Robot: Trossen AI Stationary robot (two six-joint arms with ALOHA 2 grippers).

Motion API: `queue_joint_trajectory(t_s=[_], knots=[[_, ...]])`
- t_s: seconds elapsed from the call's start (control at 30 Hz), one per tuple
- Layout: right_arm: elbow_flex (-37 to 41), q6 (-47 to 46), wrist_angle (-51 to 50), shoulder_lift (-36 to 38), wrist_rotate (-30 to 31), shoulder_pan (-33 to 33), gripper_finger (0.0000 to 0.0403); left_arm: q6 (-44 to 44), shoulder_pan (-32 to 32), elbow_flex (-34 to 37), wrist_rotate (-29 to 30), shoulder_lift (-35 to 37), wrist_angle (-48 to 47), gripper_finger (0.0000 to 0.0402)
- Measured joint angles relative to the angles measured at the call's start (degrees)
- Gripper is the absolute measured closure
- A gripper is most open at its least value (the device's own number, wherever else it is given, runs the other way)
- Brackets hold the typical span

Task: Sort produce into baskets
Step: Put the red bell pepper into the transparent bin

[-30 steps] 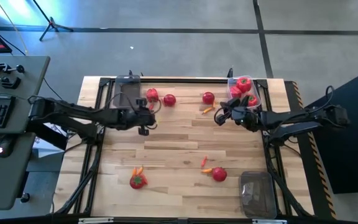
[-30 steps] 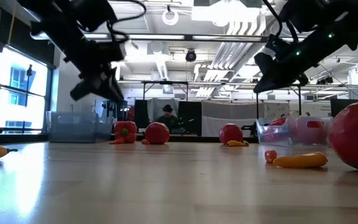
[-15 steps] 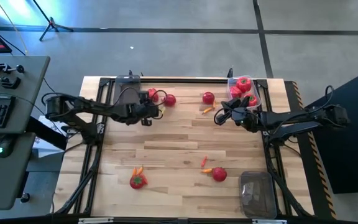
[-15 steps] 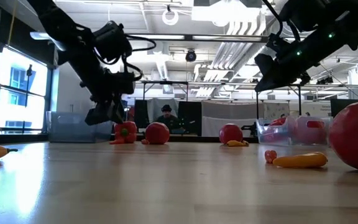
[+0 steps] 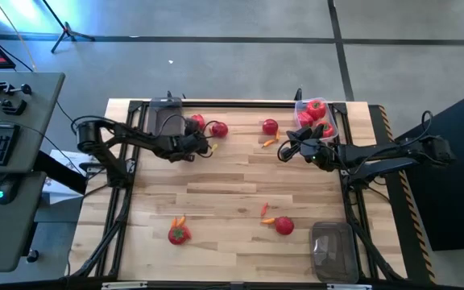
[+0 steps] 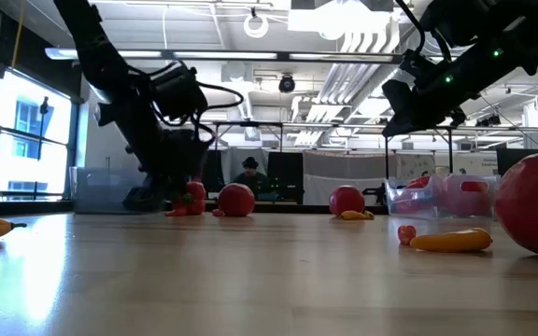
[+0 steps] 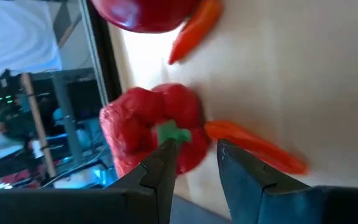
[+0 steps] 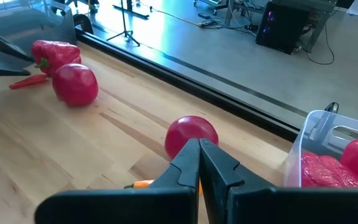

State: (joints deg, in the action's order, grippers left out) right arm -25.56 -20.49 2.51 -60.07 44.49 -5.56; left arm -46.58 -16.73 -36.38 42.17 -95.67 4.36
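The left arm stretches low across the far left of the wooden table (image 5: 216, 193), its left gripper (image 5: 193, 142) down at the tabletop beside the glossy red bell pepper with a green stem (image 7: 154, 127). In the left wrist view its two dark fingers (image 7: 160, 168) stand narrowly apart, their tips at the pepper's stem, gripping nothing. A thin red-orange chili lies just beside the pepper, and a round red tomato (image 5: 219, 129) sits just to its right. An empty translucent grey plastic tub (image 5: 166, 119) stands at the far left edge, behind the gripper.

The right arm reaches in from the right, held above the table, its right gripper (image 5: 283, 151) with fingers pressed together and empty. Beyond it lies another red tomato (image 8: 191, 135). A clear tub of red produce (image 5: 319, 118) sits at the far right corner. A third tub (image 5: 333, 250) stands at the near right.
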Motion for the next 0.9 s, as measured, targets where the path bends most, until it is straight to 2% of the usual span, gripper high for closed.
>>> queue_joint_trajectory(t_s=[0.33,0.6,0.8,0.9], knots=[[0.0,0.0,0.0,0.0,0.0,0.0,0.0403,0.1,-2.0,0.0,1.5,-3.0,4.5,0.0328],[0.0,0.0,0.8,0.0,0.1,0.0,0.0403,-0.4,-5.4,0.0,0.2,-2.9,9.1,0.0393],[0.0,0.0,0.7,0.0,-0.2,0.0,0.0403,0.9,-5.7,0.0,-0.2,-2.8,9.2,0.0399],[0.0,0.8,0.7,0.0,-3.1,0.0,0.0403,3.0,-5.7,0.0,-3.0,-1.6,8.9,0.04]])
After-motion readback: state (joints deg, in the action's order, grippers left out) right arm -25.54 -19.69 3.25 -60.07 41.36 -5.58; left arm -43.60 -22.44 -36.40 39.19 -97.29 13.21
